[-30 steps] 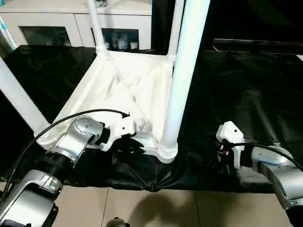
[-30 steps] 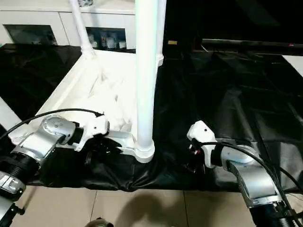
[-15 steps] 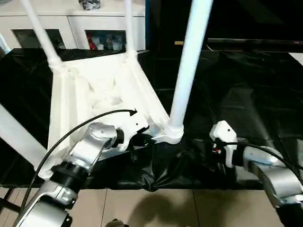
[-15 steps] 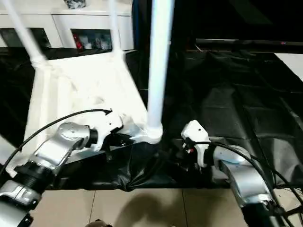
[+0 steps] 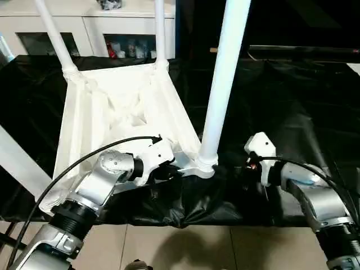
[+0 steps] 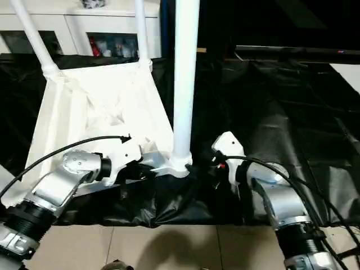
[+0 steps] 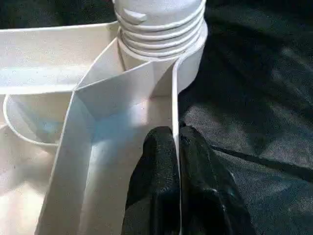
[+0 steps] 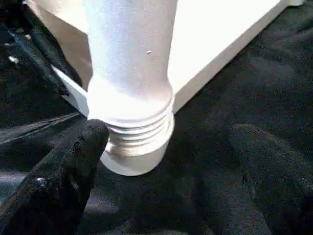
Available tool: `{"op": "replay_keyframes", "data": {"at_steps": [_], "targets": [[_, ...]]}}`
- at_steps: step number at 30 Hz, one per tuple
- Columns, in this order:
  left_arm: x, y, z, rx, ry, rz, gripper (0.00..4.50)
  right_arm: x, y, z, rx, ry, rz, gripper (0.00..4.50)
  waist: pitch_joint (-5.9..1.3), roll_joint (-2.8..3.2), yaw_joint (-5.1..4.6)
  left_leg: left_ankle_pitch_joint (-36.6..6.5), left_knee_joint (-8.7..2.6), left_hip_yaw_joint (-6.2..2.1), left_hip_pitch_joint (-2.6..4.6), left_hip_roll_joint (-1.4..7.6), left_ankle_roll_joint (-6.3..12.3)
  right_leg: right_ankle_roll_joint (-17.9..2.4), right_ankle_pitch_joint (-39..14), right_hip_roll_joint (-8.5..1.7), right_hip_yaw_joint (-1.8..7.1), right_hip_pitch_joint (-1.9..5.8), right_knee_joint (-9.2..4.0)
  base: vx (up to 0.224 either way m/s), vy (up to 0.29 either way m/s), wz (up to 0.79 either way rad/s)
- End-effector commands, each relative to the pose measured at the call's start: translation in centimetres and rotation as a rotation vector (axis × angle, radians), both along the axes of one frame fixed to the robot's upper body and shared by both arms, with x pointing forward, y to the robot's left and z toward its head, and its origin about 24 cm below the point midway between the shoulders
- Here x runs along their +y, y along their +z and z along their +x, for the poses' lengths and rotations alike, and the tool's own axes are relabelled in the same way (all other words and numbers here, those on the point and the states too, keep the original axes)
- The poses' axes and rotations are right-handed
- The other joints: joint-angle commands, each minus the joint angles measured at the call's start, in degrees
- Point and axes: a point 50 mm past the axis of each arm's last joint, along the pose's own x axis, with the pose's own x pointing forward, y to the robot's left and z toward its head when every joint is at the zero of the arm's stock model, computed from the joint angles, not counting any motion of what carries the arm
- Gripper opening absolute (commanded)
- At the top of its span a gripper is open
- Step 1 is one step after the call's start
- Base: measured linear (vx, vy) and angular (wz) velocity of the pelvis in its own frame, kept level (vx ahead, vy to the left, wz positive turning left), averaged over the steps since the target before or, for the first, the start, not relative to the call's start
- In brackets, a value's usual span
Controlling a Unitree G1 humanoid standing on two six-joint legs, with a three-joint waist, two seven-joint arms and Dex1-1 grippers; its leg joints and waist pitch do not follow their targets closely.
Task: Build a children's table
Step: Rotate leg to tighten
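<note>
I have the children's table (image 5: 121, 112) lying upside down on the black sheet (image 5: 292, 107), legs pointing up, at the left and centre of the scene. My left gripper (image 7: 176, 161) is pinched tight on the thin rim wall just beside the near-right corner socket. My right gripper (image 8: 166, 161) stands wide open just right of that socket, empty, with the near-right leg (image 5: 222, 84) between its fingers (image 8: 68, 166). My worry: the leg's threads look partly exposed, so closing off-centre might tilt or cross-thread it, and the rim pinch could slip.
</note>
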Motion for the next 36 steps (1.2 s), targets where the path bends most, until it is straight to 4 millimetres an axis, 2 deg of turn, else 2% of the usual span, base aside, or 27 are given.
{"op": "replay_keyframes", "data": {"at_steps": [1,3,8,11,12,17,21,23,25,28,29,30,31,33,34,36], "targets": [[-1.2,0.3,-0.4,-0.015,-0.101,-0.014,0.04,0.8,0.5,0.6,-0.026,0.037,0.011,4.50,-3.80,-0.98,0.26,-5.63,-3.33,-0.19,0.03,1.25,3.62,-10.44,-5.83,-4.80,2.53,3.17,-4.81,0.000,0.000,0.00],[-1.1,0.3,-0.4,-0.016,-0.103,-0.009,0.04,1.1,0.5,0.9,-0.032,0.057,0.013,4.50,-3.77,-1.00,0.24,-6.11,-3.39,-0.16,0.24,1.35,3.34,-10.76,-5.42,-4.72,2.61,3.11,-4.74,0.000,0.000,0.00],[-1.1,0.3,-0.5,-0.003,-0.117,-0.017,0.04,1.5,0.7,1.6,-0.040,0.095,0.015,4.50,-4.00,-0.74,0.32,-5.17,-3.25,-0.16,0.16,1.29,3.40,-11.88,-1.90,-4.75,2.61,3.34,-4.32,0.000,0.000,0.00],[-1.2,0.4,-0.4,-0.002,-0.125,-0.013,0.04,1.4,0.6,1.7,-0.039,0.108,0.004,4.50,-4.02,-0.86,0.47,-4.65,-3.21,-0.15,0.13,1.29,3.71,-12.25,-0.41,-4.67,2.58,3.40,-4.16,0.000,0.000,0.00],[-1.2,0.4,-0.4,-0.002,-0.126,-0.012,0.00,1.4,0.4,1.7,-0.032,0.115,0.005,4.23,-4.03,-0.84,0.46,-4.74,-3.21,-0.15,0.14,1.28,3.76,-12.38,-0.53,-4.70,2.54,3.37,-4.16,0.000,0.000,0.00],[-1.1,0.4,-0.3,0.002,-0.133,-0.011,0.00,1.6,0.0,1.6,-0.023,0.129,0.015,3.79,-3.96,-0.89,0.41,-5.78,-3.30,-0.17,0.22,1.36,3.42,-12.23,-2.63,-4.78,2.55,3.34,-4.37,0.000,0.000,0.00],[-1.1,0.3,-0.3,0.013,-0.141,-0.007,0.00,2.0,0.1,2.0,-0.029,0.140,0.048,3.49,-3.98,-0.84,0.29,-5.80,-3.28,-0.15,0.18,1.31,3.47,-12.51,-2.41,-4.74,2.55,3.35,-4.35,0.000,0.000,0.00],[-1.2,0.3,-0.3,0.021,-0.146,-0.008,0.00,2.1,0.2,2.1,-0.032,0.152,0.049,3.33,-4.03,-0.61,0.35,-5.74,-3.24,-0.15,0.27,1.38,3.57,-12.78,-1.94,-4.77,2.55,3.30,-4.28,0.000,0.000,0.00],[-1.2,0.3,-0.3,0.023,-0.149,-0.008,0.00,2.1,0.3,2.1,-0.034,0.159,0.048,3.17,-4.08,-0.69,0.34,-5.57,-3.24,-0.17,0.20,1.39,3.60,-12.90,-1.47,-4.77,2.53,3.39,-4.23,0.000,0.000,0.00],[-1.4,0.2,-0.4,0.033,-0.154,-0.016,0.00,2.0,0.3,2.1,-0.038,0.181,0.050,2.90,-4.13,-0.52,0.32,-5.12,-3.21,-0.20,0.17,1.36,3.76,-13.27,0.30,-4.68,2.47,3.45,-4.06,0.000,0.000,0.00],[-1.4,0.2,-0.5,0.037,-0.154,-0.017,0.00,2.0,0.3,2.1,-0.037,0.184,0.050,2.85,-4.14,0.03,0.36,-5.54,-3.17,-0.25,0.23,1.41,3.63,-13.50,0.50,-4.72,2.47,3.37,-4.11,0.000,0.000,0.00],[-1.4,0.1,-0.5,0.043,-0.155,-0.020,0.00,2.0,0.2,2.0,-0.034,0.183,0.050,2.82,-4.20,0.34,0.39,-5.90,-3.15,-0.29,0.27,1.40,3.39,-13.72,0.86,-4.69,2.49,3.40,-4.03,0.000,0.000,0.00],[-1.4,0.1,-0.6,0.048,-0.157,-0.022,0.00,1.9,0.1,2.0,-0.033,0.182,0.051,2.79,-4.21,0.10,0.29,-6.06,-3.18,-0.26,0.26,1.40,3.32,-13.88,1.47,-4.59,2.45,3.46,-4.06,0.000,0.000,0.00],[-1.6,0.1,-0.5,0.058,-0.145,-0.032,0.00,2.2,-0.2,1.7,-0.023,0.170,0.067,2.77,-4.25,0.09,0.32,-6.07,-3.18,-0.28,0.28,1.39,3.27,-14.09,2.10,-4.59,2.45,3.53,-4.00,0.000,0.000,0.00],[-1.7,0.1,-0.4,0.059,-0.135,-0.039,0.00,2.4,-0.3,1.7,-0.022,0.164,0.075,2.77,-4.23,-0.23,0.31,-5.92,-3.20,-0.27,0.27,1.38,3.41,-14.17,2.11,-4.61,2.43,3.57,-3.96,0.000,0.000,0.00],[-1.7,0.1,-0.3,0.060,-0.114,-0.045,0.00,2.6,-0.4,1.7,-0.020,0.149,0.089,2.75,-4.22,-0.24,0.31,-5.92,-3.19,-0.22,0.27,1.36,3.47,-14.10,1.72,-4.63,2.46,3.55,-4.01,0.000,0.000,0.00]]}}
